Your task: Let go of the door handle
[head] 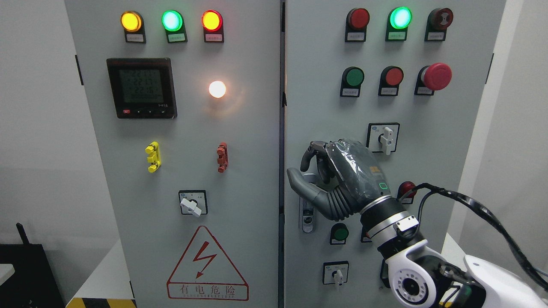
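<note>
While our right hand point(338, 175) hovers at the right cabinet door point(385, 171), we see its fingers point(310, 156) loosely curled just above the door handle point(306, 216), seemingly gripping nothing.

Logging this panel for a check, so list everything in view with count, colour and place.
Left door: one, grey.
Right door: one, grey.
Indicator lamps: seven; left door yellow, green, red, white; right door red, green, dark red.
Meter: one, black, left door.
Push buttons: green, red, red mushroom, upper right door; more lower down.
Rotary switches: three, white knobs.
Warning triangle: one, red, left door bottom.
Door handle: one, metallic, right door's left edge.
Right hand: one, dark, fingers curled at the handle.
</note>
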